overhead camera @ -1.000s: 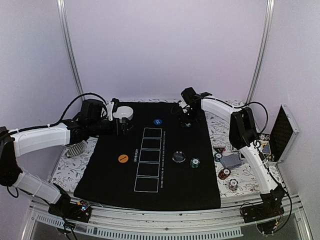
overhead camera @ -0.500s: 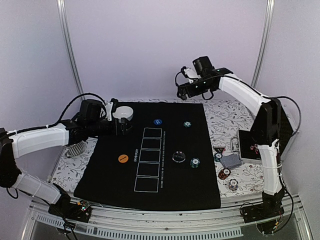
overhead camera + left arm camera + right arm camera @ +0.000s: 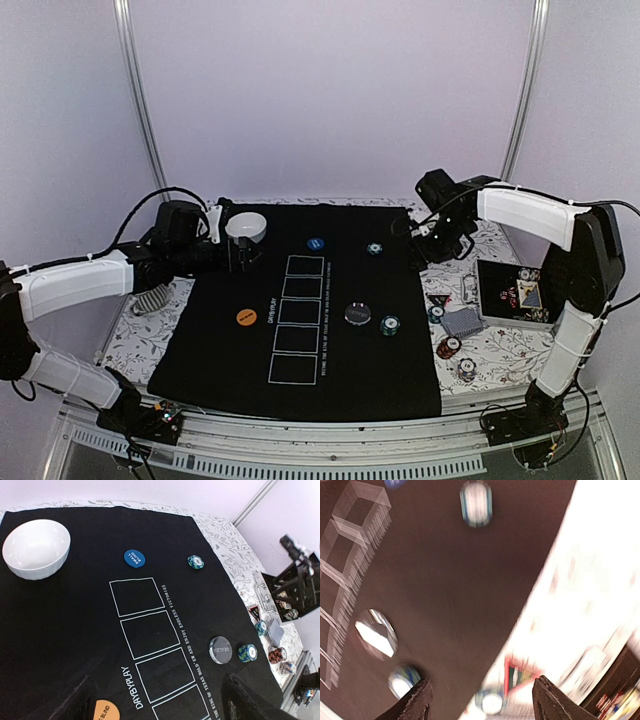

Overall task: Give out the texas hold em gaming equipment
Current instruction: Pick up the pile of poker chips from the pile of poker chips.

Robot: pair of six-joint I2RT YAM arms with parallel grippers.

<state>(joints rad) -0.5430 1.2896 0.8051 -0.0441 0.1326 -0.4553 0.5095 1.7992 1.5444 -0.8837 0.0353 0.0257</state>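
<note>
Three discs lie on the black mat (image 3: 200,340): blue disc (image 3: 316,243), orange disc (image 3: 247,317), black disc (image 3: 357,313), plus two teal chip stacks (image 3: 389,325). Three more chip stacks (image 3: 452,346) and the cards (image 3: 462,320) sit on the surface (image 3: 505,350) to its right. The left gripper (image 3: 157,700) and right gripper (image 3: 482,705) hang with jaws apart, empty.

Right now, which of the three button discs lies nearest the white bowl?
The blue disc, at the mat's far end; the orange disc and the dark dealer disc lie farther toward its near end.
</note>
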